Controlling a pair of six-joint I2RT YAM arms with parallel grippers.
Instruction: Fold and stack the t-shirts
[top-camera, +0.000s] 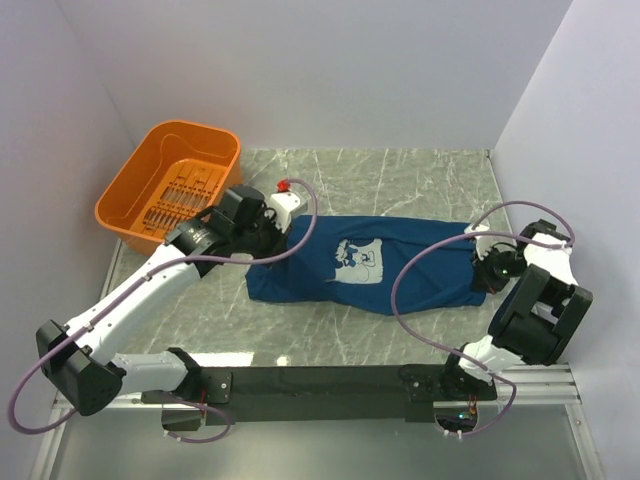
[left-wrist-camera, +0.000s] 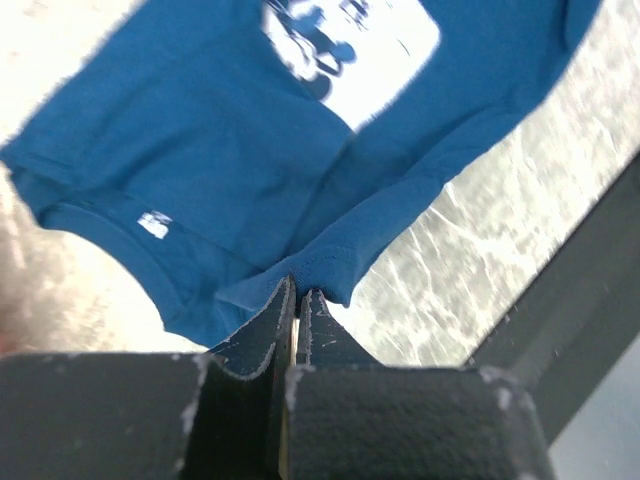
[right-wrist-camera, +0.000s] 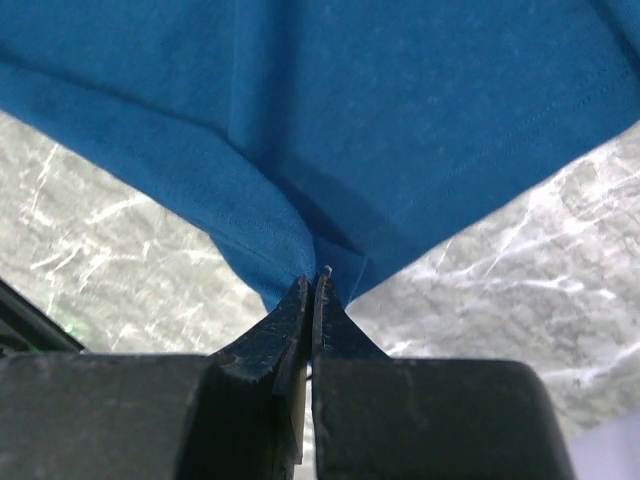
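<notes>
A dark navy-blue t-shirt (top-camera: 370, 262) lies stretched sideways across the middle of the marble table, its pale square print (top-camera: 358, 262) facing up. My left gripper (top-camera: 268, 240) is shut on the shirt's left end, near the collar; the left wrist view shows the fingertips (left-wrist-camera: 284, 300) pinching a blue hem (left-wrist-camera: 322, 266), with the white neck label (left-wrist-camera: 153, 224) close by. At the other end, my right gripper (top-camera: 484, 268) is shut on the shirt's right edge. Blue cloth (right-wrist-camera: 330, 130) bunches at its tips (right-wrist-camera: 300, 295) in the right wrist view and fans out above them.
An orange plastic basket (top-camera: 150, 170) stands at the back left, just behind my left arm. White walls close the table at the back and both sides. A black rail (top-camera: 340, 382) runs along the near edge between the arm bases.
</notes>
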